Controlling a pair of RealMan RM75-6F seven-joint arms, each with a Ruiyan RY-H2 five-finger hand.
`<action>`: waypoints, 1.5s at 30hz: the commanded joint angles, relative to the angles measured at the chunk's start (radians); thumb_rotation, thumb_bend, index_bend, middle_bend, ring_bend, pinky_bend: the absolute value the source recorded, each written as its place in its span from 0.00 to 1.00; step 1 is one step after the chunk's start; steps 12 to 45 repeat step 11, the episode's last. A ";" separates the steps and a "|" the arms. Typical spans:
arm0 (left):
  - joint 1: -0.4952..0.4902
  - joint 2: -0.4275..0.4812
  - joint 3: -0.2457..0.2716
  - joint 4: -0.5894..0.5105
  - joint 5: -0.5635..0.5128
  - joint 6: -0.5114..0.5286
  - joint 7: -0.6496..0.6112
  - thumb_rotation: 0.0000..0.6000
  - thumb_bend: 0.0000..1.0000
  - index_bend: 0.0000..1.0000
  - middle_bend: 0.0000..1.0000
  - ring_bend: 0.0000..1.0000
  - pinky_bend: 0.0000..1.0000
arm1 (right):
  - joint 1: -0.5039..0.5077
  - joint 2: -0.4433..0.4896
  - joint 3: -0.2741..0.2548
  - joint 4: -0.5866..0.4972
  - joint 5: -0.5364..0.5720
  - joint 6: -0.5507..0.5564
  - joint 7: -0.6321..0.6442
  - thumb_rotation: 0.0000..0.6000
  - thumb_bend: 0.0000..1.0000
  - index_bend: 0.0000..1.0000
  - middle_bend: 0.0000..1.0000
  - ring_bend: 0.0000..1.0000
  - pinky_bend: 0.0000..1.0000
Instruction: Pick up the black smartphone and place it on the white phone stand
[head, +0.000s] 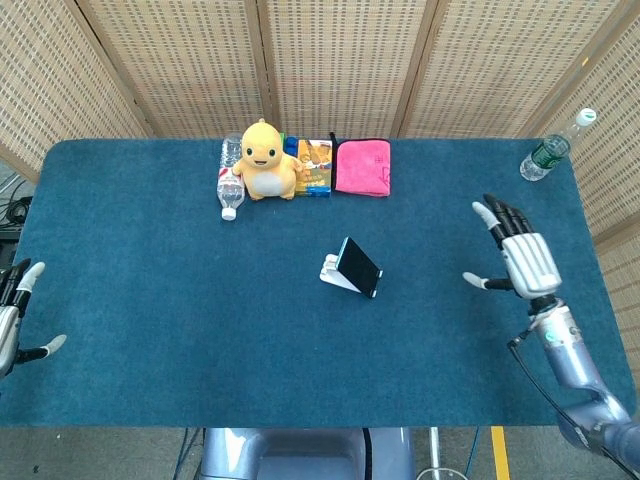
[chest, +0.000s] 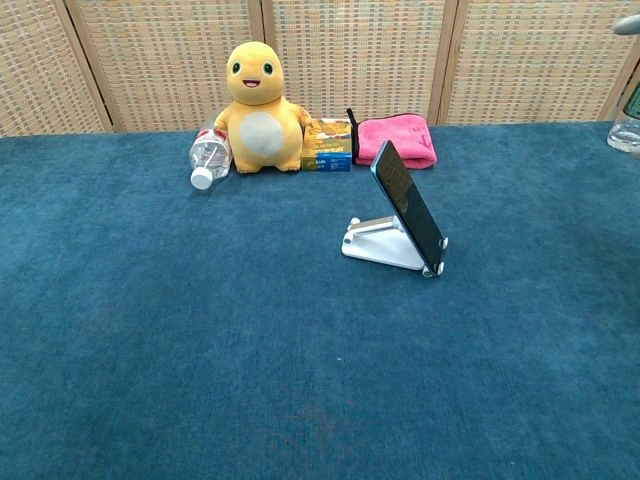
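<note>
The black smartphone leans tilted on the white phone stand near the middle of the blue table. Nothing touches it. My right hand hovers far to the right of the stand, fingers spread and empty; only a fingertip shows at the top right corner of the chest view. My left hand sits at the table's left edge, fingers apart, holding nothing.
A yellow plush toy, a lying water bottle, a small box and a pink cloth line the back. An upright bottle stands at the back right corner.
</note>
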 joint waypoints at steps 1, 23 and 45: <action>0.006 -0.019 0.016 0.004 0.043 0.025 0.028 1.00 0.00 0.00 0.00 0.00 0.00 | -0.182 0.164 -0.041 -0.259 0.099 0.120 -0.240 1.00 0.09 0.00 0.00 0.00 0.05; 0.021 -0.063 0.043 0.077 0.127 0.069 0.009 1.00 0.00 0.00 0.00 0.00 0.00 | -0.329 0.204 -0.102 -0.408 0.048 0.261 -0.278 1.00 0.00 0.00 0.00 0.00 0.00; 0.021 -0.063 0.043 0.077 0.127 0.069 0.009 1.00 0.00 0.00 0.00 0.00 0.00 | -0.329 0.204 -0.102 -0.408 0.048 0.261 -0.278 1.00 0.00 0.00 0.00 0.00 0.00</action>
